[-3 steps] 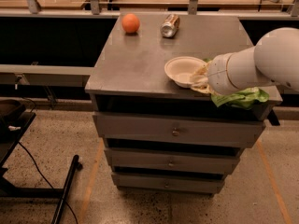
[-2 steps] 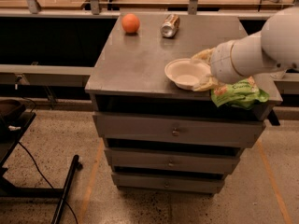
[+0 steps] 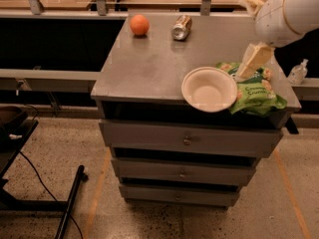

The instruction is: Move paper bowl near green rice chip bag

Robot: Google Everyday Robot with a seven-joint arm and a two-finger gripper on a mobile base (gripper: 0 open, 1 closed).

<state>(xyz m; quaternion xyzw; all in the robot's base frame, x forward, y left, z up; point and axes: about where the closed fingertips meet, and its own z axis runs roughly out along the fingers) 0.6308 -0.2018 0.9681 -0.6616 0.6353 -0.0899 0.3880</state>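
Observation:
The paper bowl (image 3: 209, 88) is off-white and round. It lies upright at the front right of the grey cabinet top (image 3: 149, 68), with its rim at the front edge. Its right rim touches the green rice chip bag (image 3: 256, 93), which lies crinkled at the front right corner. My gripper (image 3: 253, 61) hangs from the white arm (image 3: 289, 9) at the upper right. It is raised just above the bag's back edge, to the right of the bowl. It is open and holds nothing.
An orange (image 3: 139, 25) and a tipped silver can (image 3: 181, 27) lie at the back of the cabinet top. Drawers (image 3: 187, 141) are below. A small clear bottle (image 3: 298, 72) stands on the ledge at right. Black stand legs (image 3: 70, 203) cross the floor at left.
The gripper was down at the bowl's right rim. It has let go and lifted up and to the right. The bowl now rests against the green bag.

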